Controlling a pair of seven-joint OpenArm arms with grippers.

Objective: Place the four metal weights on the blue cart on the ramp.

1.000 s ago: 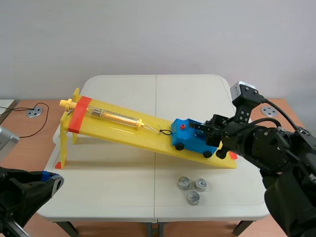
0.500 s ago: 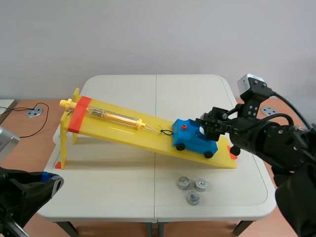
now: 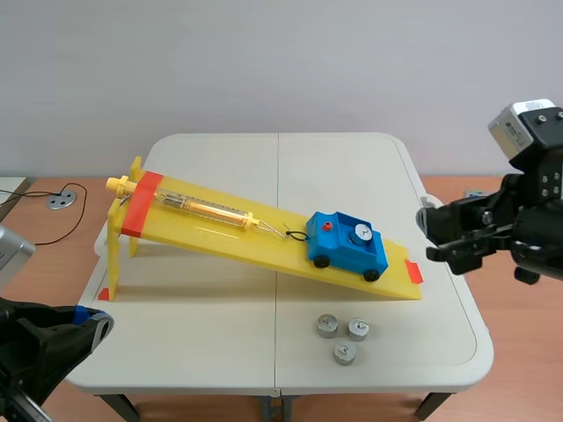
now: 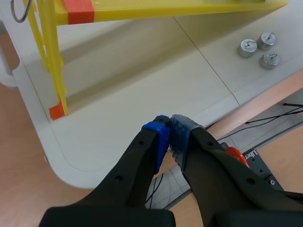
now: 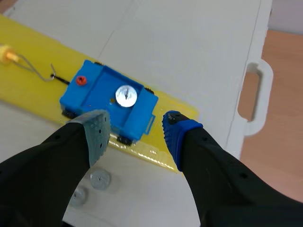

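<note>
The blue cart (image 3: 347, 245) (image 5: 109, 101) rests low on the yellow ramp (image 3: 229, 231) (image 5: 28, 92), hooked to a spring scale (image 3: 193, 207). One metal weight (image 3: 359, 233) (image 5: 126, 95) sits in its tray. Three more weights (image 3: 343, 337) (image 4: 259, 46) lie on the table in front of the ramp's lower end. My right gripper (image 3: 444, 237) (image 5: 133, 126) is open and empty, raised off to the right of the cart. My left gripper (image 4: 169, 130) is shut on nothing, low at the table's near left edge.
The white folding table (image 3: 281, 171) carries the ramp, whose tall yellow legs (image 3: 114, 255) (image 4: 53, 71) stand at the left. A cable with a round disc (image 3: 60, 201) lies on the wooden desk top to the left.
My right gripper has let go of a weight into the cart's tray, then pulled back to the right and upward. The left arm has stayed still.
</note>
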